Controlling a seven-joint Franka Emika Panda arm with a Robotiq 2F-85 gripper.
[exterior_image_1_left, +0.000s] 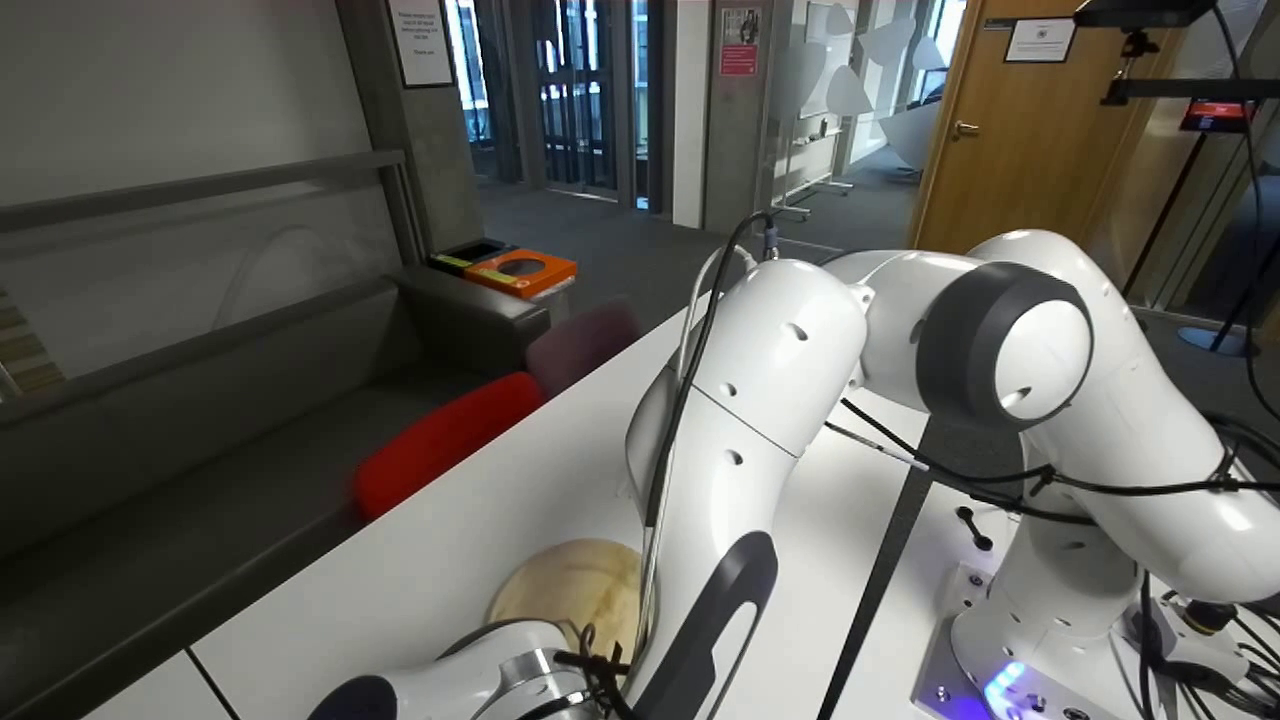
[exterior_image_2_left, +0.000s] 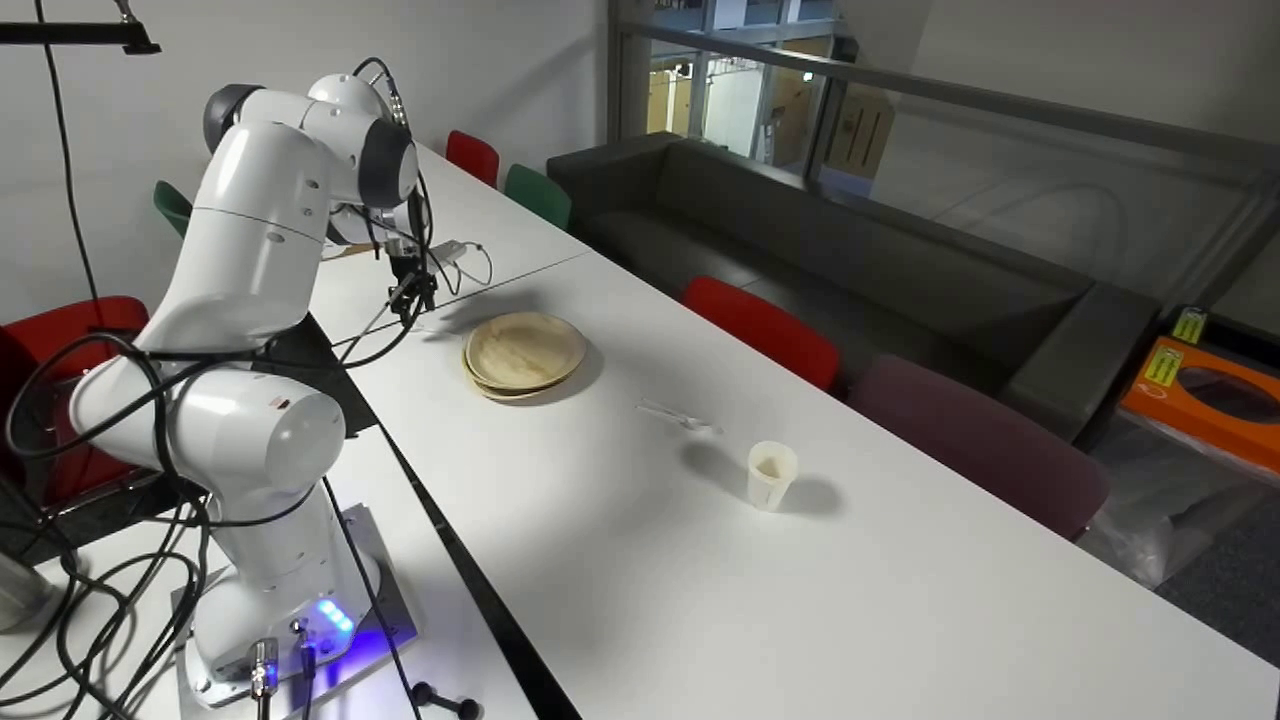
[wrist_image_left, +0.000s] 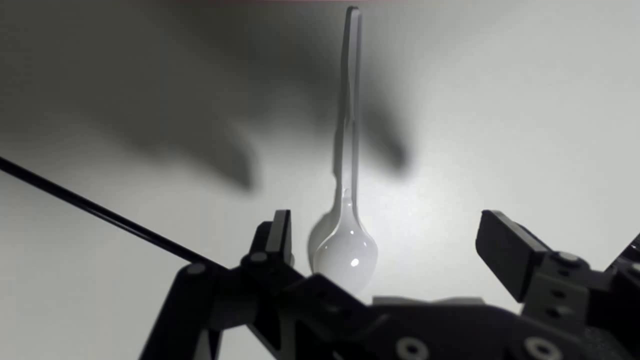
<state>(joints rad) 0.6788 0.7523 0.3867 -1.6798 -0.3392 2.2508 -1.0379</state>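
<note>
Claw (wrist_image_left: 385, 222) is standing with jaws spread wide, gripping nothing, hovering over a white spoon (wrist_image_left: 348, 210). The spoon is lying on the counter (wrist_image_left: 520, 130), its bowl showing between the jaws but nearer one. Positioning is seemingly making up the step in hand; gripping would be calling for centring, then lowering. Farther off, in an exterior view, stacked plates (exterior_image_2_left: 527, 350) are resting, a pale cup (exterior_image_2_left: 770, 480) is standing upright, a dark sofa (exterior_image_2_left: 850, 240) sitting behind.
</note>
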